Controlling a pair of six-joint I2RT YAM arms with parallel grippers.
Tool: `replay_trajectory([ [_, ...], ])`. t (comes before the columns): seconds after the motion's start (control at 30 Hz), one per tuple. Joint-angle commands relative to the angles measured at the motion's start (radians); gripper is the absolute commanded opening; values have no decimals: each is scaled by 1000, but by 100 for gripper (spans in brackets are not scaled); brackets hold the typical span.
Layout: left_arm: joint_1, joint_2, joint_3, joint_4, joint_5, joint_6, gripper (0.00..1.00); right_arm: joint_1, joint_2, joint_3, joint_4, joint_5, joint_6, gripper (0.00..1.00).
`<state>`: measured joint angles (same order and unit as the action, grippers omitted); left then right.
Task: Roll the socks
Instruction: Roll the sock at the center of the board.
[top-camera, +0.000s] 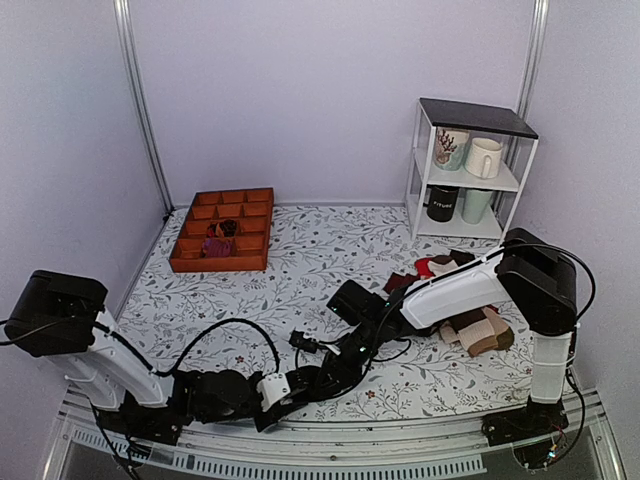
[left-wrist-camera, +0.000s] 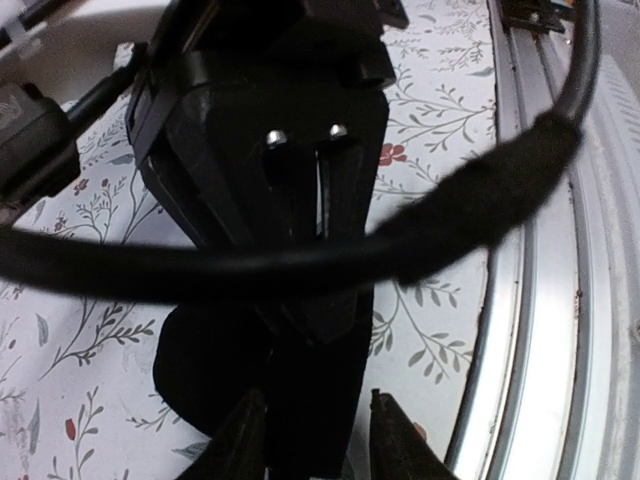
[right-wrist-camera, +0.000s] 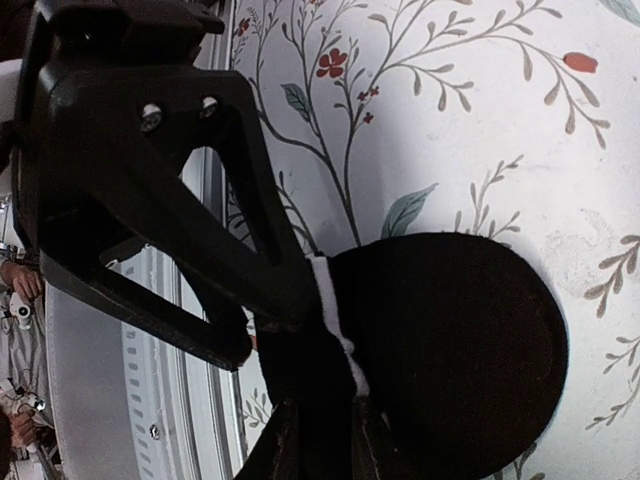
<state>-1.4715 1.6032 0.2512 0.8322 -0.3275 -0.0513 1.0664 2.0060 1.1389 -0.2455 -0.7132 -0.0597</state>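
The socks (right-wrist-camera: 450, 340) are a black bundle with a thin white stripe (right-wrist-camera: 335, 310), lying on the floral cloth close to the table's front edge. My right gripper (right-wrist-camera: 323, 405) is shut on the striped end, with fabric pinched between its fingers. My left gripper (left-wrist-camera: 316, 393) straddles the black sock fabric (left-wrist-camera: 200, 370). Its left finger touches the fabric and its right finger stands a little apart from it. The two grippers face each other, left (top-camera: 320, 380) and right (top-camera: 345, 360), and in the top view they hide most of the socks.
A brown compartment tray (top-camera: 222, 232) sits at the back left. A white shelf with mugs (top-camera: 470, 170) stands at the back right. A pile of brown, red and beige socks (top-camera: 470, 320) lies under the right arm. The metal table rail (left-wrist-camera: 540, 300) runs just beside the grippers.
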Motion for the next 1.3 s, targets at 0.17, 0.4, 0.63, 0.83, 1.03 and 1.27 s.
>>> replay_trajectory([
  [0.17,-10,77,17,38,-1,-54,12,-3,81,-42,-153,98,14,20],
  [0.4,18,84,44,-52,28,-152,0,-3,28,-49,-82,115,13,37],
  [0.63,78,75,49,-220,166,-369,0,-9,-255,-295,390,271,-36,53],
  [0.83,101,126,42,-270,253,-465,0,27,-404,-557,848,339,-289,58],
  [1.03,104,157,26,-270,290,-510,0,90,-336,-544,815,400,-418,59],
  [1.27,108,180,21,-264,311,-511,0,130,-256,-519,781,398,-423,59],
])
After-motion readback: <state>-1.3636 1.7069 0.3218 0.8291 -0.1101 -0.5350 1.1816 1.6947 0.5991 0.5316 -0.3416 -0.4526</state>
